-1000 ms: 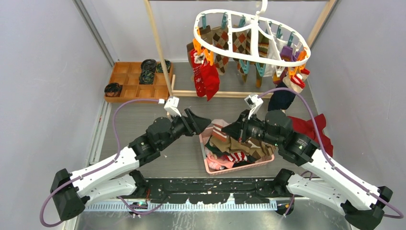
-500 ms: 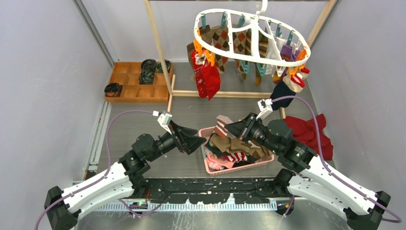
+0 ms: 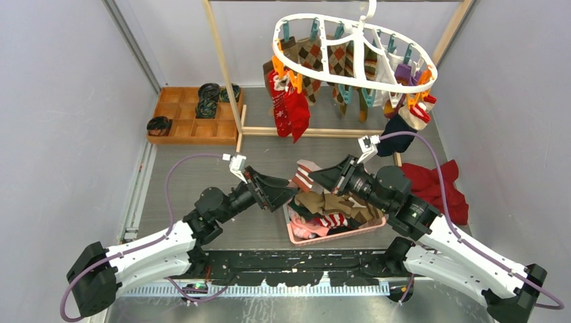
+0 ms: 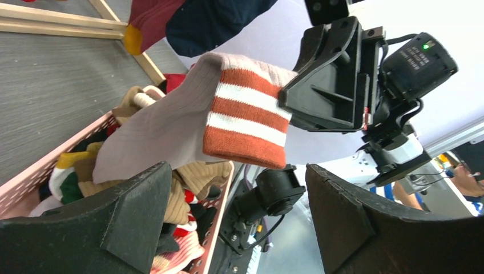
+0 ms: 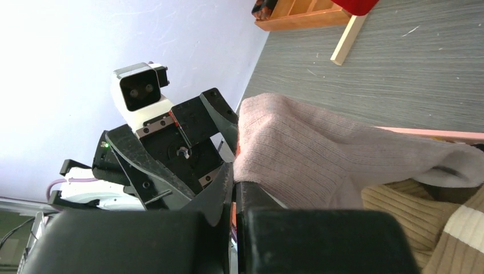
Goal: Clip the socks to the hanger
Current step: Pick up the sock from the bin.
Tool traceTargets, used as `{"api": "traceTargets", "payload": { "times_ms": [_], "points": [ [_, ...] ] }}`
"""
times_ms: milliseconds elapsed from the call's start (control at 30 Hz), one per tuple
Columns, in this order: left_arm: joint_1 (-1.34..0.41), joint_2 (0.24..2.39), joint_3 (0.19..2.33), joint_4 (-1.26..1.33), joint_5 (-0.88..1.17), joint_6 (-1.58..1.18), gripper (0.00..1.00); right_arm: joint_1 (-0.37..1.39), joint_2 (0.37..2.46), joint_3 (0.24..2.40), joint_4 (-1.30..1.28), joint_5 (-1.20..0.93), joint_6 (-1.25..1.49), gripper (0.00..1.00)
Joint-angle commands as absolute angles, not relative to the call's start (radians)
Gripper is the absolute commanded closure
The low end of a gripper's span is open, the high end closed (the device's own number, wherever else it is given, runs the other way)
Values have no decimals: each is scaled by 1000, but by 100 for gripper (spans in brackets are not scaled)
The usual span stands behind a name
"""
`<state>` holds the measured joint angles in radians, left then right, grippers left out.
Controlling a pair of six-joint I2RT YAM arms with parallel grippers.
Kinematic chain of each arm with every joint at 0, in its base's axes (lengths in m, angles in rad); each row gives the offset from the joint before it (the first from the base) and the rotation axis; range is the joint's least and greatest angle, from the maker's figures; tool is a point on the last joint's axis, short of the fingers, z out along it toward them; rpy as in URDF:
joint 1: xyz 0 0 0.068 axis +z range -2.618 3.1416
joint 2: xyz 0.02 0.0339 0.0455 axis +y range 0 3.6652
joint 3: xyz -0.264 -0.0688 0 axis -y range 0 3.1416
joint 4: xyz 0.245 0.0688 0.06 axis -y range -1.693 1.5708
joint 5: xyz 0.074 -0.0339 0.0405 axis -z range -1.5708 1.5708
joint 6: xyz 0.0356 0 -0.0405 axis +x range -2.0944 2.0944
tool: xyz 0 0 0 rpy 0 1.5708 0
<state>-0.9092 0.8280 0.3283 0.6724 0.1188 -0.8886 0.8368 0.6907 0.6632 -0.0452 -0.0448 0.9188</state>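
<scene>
While the right gripper (image 5: 234, 191) is pressed together on the edge of its cuff, a grey sock (image 4: 171, 131) of ribbed knit is held up above the upper left corner of the basket (image 3: 294, 232), near the centre of the top view. 3 rust-orange bands and 2 white bands are seen on the cuff. The basket is of pink latticed plastic, rectangular, and heaped with soft socks (image 3: 333, 205) in tan, stripes and red. The hanger (image 3: 357, 85), a white plastic oval ring with crossbars and orange and teal pegs, is hung at the upper centre-right; argyle, red patterned and navy socks are clipped below it.

The left gripper (image 3: 286, 192) is spread wide. Its 2 black wedge-shaped fingers (image 4: 131, 217) are set on either side of the cuff in the wrist view, and neither touches it.

Against the frame 1 second earlier, the left gripper is found lower and nearer the cuff, with its fingers set wider. The sock has stayed about where it was.

A strip of bare grey table (image 3: 269, 149) is left between the basket and the wooden base rail (image 3: 316, 132). A red cloth (image 3: 438, 185) lies just right of the right arm. A compartmented wooden tray (image 3: 188, 128) sits at upper left, well apart from both arms.
</scene>
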Motion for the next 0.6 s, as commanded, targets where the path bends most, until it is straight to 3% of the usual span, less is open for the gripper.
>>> {"api": "traceTargets", "payload": {
  "times_ms": [0,567],
  "points": [
    [-905,817,326,773,118,-927,11,842,707,681,39,-78,913,99],
    [-899,823,293,820,89,-959,11,841,733,634,141,-72,960,99]
  ]
}}
